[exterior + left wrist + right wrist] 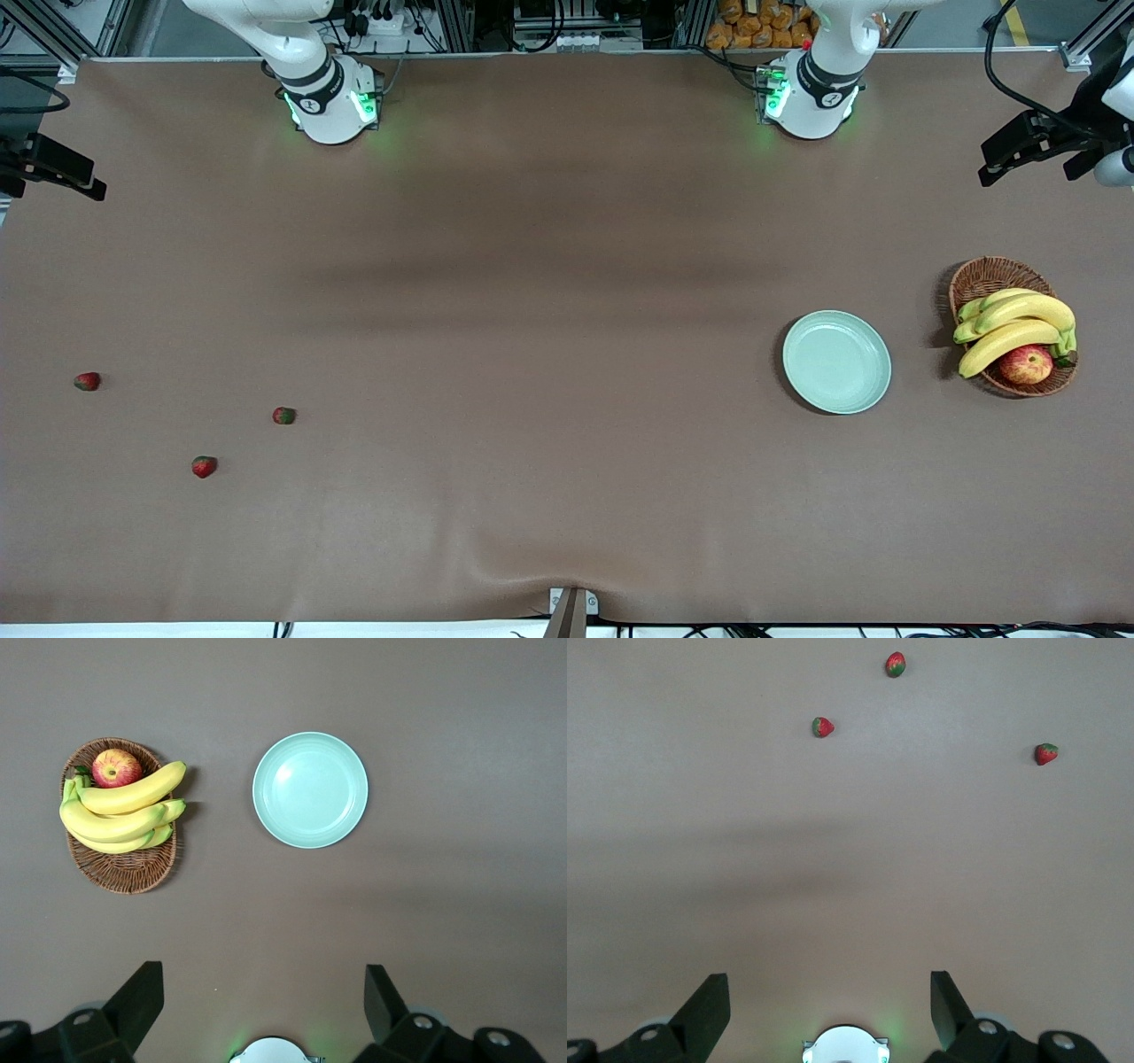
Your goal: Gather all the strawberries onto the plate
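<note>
Three strawberries lie on the brown table toward the right arm's end: one [87,381] close to the table's end, one [283,416] nearest the middle, one [204,466] closest to the front camera. The right wrist view shows them too [896,664] [822,726] [1045,753]. The mint-green plate [836,361] [310,789] sits bare toward the left arm's end. My right gripper [828,985] hangs open, high over bare table near its base. My left gripper [261,979] is open too, high over the table near its own base. Both hold nothing.
A wicker basket [992,276] [124,870] with bananas [1019,323] and a red-yellow apple [1026,364] stands beside the plate, closer to the table's end. A wide stretch of brown table lies between the strawberries and the plate.
</note>
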